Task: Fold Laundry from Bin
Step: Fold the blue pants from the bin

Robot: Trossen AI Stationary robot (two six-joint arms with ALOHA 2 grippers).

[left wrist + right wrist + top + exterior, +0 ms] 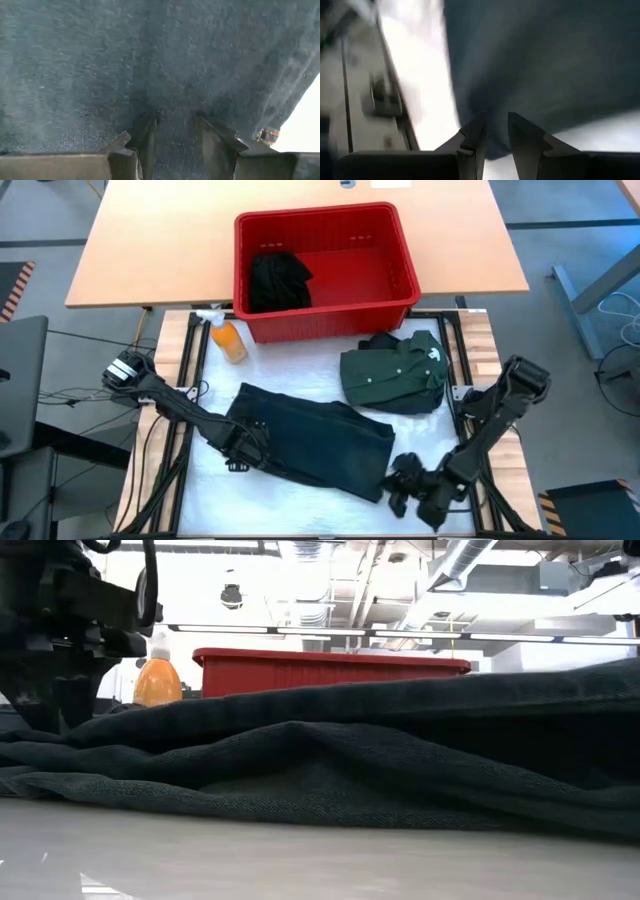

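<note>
— Laundry's spread about, isn't it? Where's the big piece?

— A dark garment (310,442) lies flat on the white-covered counter (200,480), in front of the red bin (325,272). One black garment (277,280) sits inside the bin, and the folded green shirt (393,370) rests just beside its front wall.

— And the pincers?

— The left pincer (175,137) is narrowly parted, hovering over the dark cloth near its left edge. The right pincer (496,131) hovers by the cloth's lower right corner, nothing between its fingers.

— Anything else?

— An orange spray bottle (226,337) lies near the bin's left corner.
</note>
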